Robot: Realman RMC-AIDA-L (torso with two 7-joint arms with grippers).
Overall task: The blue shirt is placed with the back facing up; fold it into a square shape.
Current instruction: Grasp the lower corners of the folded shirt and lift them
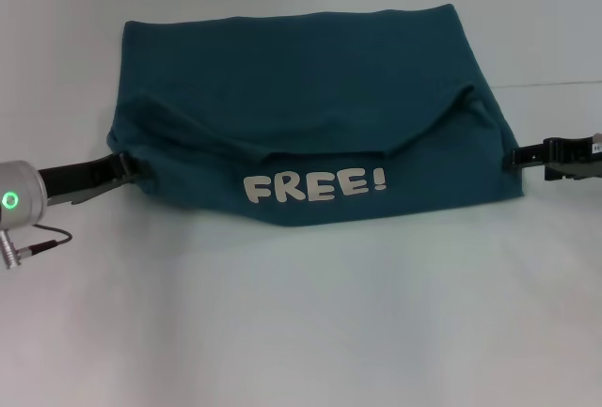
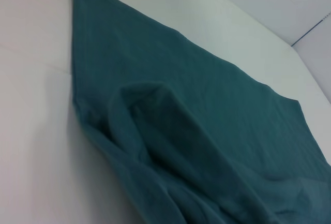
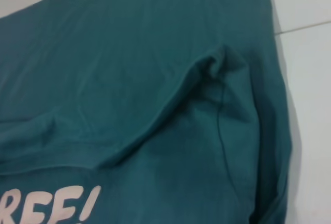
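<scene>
I have the blue shirt (image 1: pixel 310 106) lying across the middle of the head view on the white table (image 1: pixel 301 322), taking up most of the frame's width. Its near part is turned back over the rest, so a band with the white "FREE!" lettering (image 1: pixel 315 184) faces up along the lower edge of the cloth, a little below the centre of the frame. Above that band the plain back spreads flat toward the top of the picture, with a loose curved fold running from the left side to the right side of the cloth.

My left gripper (image 1: pixel 132 168) sits at the left edge of the frame, its dark tips touching the shirt's lower left corner where the cloth bunches. It is pinching the fabric. My right gripper (image 1: pixel 523 157) comes in from the right edge and meets the shirt's right side at about the same height; I cannot tell its state.

In the left wrist view the shirt (image 2: pixel 196 131) fills the frame from upper left to lower right, with a raised hump of cloth in the lower middle and bare table (image 2: pixel 31 146) to the left. In the right wrist view the shirt (image 3: pixel 129 69) covers nearly everything, a puckered fold sits right of centre, part of the lettering (image 3: pixel 49 206) shows at the lower left, and a strip of table (image 3: pixel 310 105) shows on the right
</scene>
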